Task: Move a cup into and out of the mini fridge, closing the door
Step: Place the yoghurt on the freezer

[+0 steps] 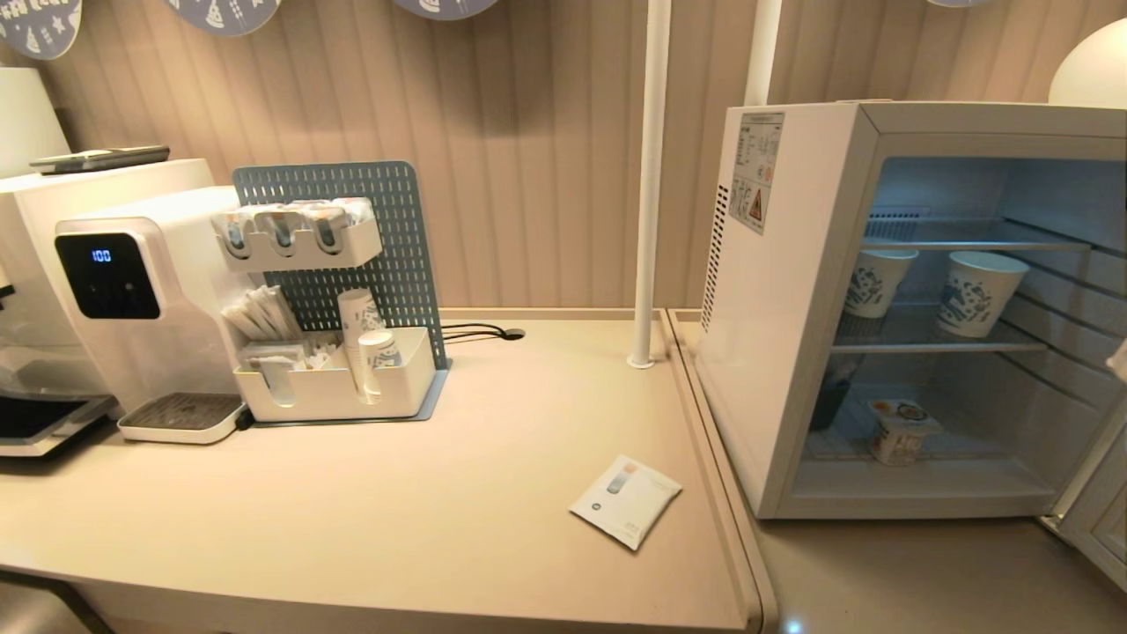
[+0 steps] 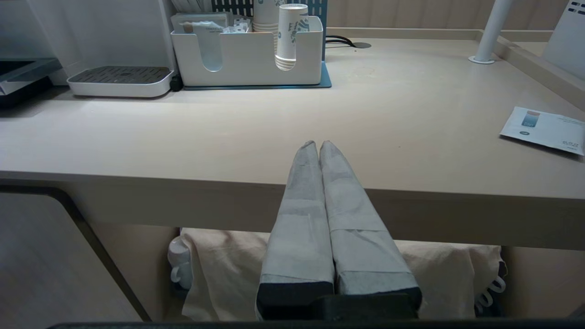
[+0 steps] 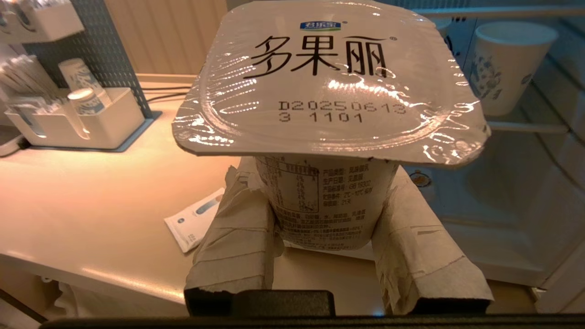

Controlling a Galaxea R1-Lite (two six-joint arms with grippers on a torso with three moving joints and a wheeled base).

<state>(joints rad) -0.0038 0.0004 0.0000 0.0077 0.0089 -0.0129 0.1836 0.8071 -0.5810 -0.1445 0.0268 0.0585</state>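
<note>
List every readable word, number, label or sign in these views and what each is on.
"多果丽", "D20250613", "3 1101": foil lid of the cup held by the right gripper.
"100": water dispenser display.
Warning triangle: sticker on the mini fridge; its text is too small.
Cup side print, sachet print: unreadable.

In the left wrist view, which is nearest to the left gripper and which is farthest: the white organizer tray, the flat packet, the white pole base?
From the left gripper, shut at the table's front edge:
1. The flat packet, on the table off to one side, nearest.
2. The white organizer tray, farther back, holding paper cups.
3. The white pole base, at the far rim, farthest, though not by much.
</note>
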